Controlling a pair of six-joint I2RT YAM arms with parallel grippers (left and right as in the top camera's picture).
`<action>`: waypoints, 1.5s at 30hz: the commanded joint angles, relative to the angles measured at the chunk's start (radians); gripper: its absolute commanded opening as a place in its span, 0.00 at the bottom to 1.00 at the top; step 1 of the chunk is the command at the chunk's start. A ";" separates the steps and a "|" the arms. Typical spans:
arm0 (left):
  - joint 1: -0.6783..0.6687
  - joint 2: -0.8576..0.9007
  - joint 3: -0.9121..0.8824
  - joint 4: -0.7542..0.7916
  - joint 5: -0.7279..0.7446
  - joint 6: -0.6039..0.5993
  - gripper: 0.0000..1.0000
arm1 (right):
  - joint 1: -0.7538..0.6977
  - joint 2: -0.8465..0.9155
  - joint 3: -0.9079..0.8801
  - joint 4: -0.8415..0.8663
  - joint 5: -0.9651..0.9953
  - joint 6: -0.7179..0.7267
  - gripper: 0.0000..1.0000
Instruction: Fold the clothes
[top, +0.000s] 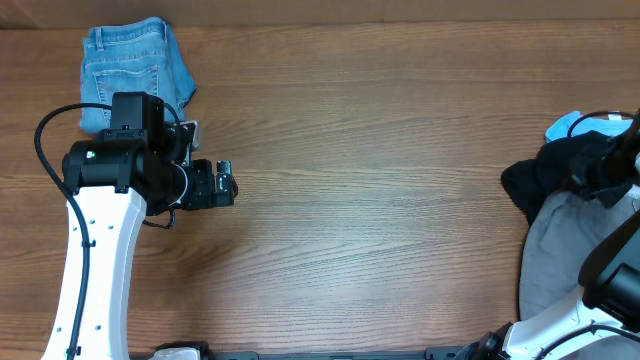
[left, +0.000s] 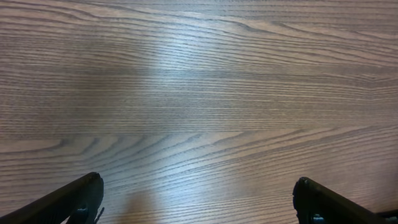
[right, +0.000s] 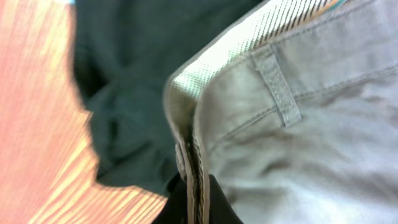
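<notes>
Folded blue denim shorts (top: 138, 70) lie at the far left of the table. My left gripper (top: 226, 184) is open and empty over bare wood; its fingertips show wide apart in the left wrist view (left: 198, 196). At the right edge lies a pile: grey cotton shorts (top: 560, 250), a black garment (top: 550, 172) and a light-blue garment (top: 578, 125). My right gripper (right: 198, 205) is shut on the waistband edge of the grey shorts (right: 311, 124), whose pale lining and a belt loop show. The black garment (right: 137, 74) lies beside it.
The wooden table (top: 380, 180) runs between the two arms. The right arm's white base (top: 580, 335) stands at the bottom right, partly over the grey shorts.
</notes>
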 joint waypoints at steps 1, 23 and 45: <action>-0.007 0.001 0.023 0.000 0.019 0.027 1.00 | 0.002 -0.079 0.175 -0.055 -0.101 -0.002 0.04; 0.114 -0.001 0.437 -0.223 -0.127 -0.061 1.00 | 1.106 -0.055 0.831 -0.372 -0.194 0.024 0.25; -0.225 0.272 0.595 -0.109 0.067 0.072 1.00 | 0.978 -0.266 0.996 -0.463 0.154 0.181 0.72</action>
